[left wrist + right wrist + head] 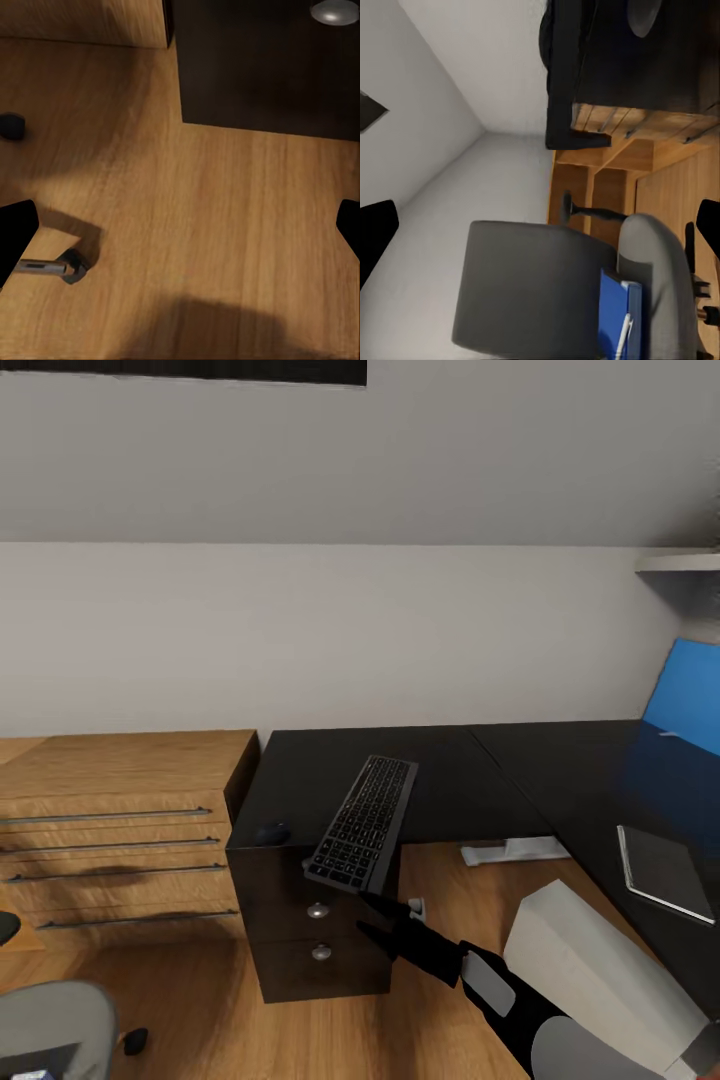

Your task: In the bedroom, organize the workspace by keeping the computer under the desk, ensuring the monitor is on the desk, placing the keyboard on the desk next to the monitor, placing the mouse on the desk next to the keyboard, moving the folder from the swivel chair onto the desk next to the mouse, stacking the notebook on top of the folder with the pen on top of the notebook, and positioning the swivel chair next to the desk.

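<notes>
The black keyboard (362, 822) lies slanted on the desk (450, 760), its near end past the front edge. The small black mouse (272, 832) sits left of it at the desk corner. My right gripper (374, 916) is open just below the keyboard's near end, with nothing between its fingers. The dark notebook (665, 872) lies on the desk's right wing, and the light grey computer (600, 970) stands on the floor beside it. The grey swivel chair (547, 292) carries the blue folder (615, 311) with the white pen (624, 334) on it. My left gripper (180, 232) is open over bare floor.
A light wooden dresser (120, 830) stands left of the desk's black drawer unit (320, 940). A blue monitor screen (690, 695) and a shelf (680, 565) are at the right. Part of the chair (55, 1020) shows near the lower left, with a caster (69, 266) on the wooden floor.
</notes>
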### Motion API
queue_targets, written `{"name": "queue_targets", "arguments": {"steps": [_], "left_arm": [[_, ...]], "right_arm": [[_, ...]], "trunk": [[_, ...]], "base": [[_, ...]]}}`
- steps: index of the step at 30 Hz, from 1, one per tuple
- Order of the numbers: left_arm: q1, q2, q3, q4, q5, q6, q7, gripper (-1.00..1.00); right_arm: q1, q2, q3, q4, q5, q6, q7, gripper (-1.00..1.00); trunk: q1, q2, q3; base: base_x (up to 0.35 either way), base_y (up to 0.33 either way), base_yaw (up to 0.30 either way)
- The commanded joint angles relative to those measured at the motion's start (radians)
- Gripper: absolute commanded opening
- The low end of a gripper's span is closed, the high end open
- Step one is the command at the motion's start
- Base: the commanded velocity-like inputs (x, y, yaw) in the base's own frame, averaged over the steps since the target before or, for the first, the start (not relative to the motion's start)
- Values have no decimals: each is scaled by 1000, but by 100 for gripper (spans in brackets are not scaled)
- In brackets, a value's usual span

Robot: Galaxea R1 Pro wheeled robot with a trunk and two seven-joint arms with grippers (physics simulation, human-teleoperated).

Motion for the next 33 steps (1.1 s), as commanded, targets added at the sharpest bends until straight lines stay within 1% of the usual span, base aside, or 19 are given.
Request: {"name": "queue_targets", "arguments": {"steps": [1,11,21,26,29,30,31,32,33], "left_arm": [[-1,1,-7,0,11,-6,6,100],[-1,1,-7,0,11,-6,6,100],[-1,1,-7,0,11,-6,4,100],[-1,1,-7,0,11,-6,3,100],[-1,1,-7,0,11,-6,4,100],[-1,0,-8,-1,11,-6,4,100],[-1,-1,-8,-1,11,-6,4,100],[-1,-1,-8,-1,11,-6,4,100],[-1,-1,-9,0,11,-5,4,100]], "right_arm": [[-1,-1,5,0,-10,7,1,100],[-1,-1,5,-1,-9,7,2,100],[-1,-1,5,1,-8,5,2,100],[-1,0,6,6,-3,-1,-2,100],[-1,1,6,11,0,-18,-6,100],[-1,1,6,16,1,-36,-10,100],[-1,4,7,45,2,-92,-33,100],[-1,5,7,56,2,-109,-43,100],[-1,7,9,80,2,-143,-69,100]], "trunk": [[-1,0,-1],[-1,0,-1],[-1,0,-1],[-1,0,-1],[-1,0,-1],[-5,7,2],[-8,14,5],[-12,21,8],[-16,28,12]], "base": [[-259,0,0],[-58,0,0],[-247,-58,0],[-93,-39,0],[-27,-11,0],[-14,-6,0],[-6,-2,0],[-5,-2,0],[-3,-1,0]]}}
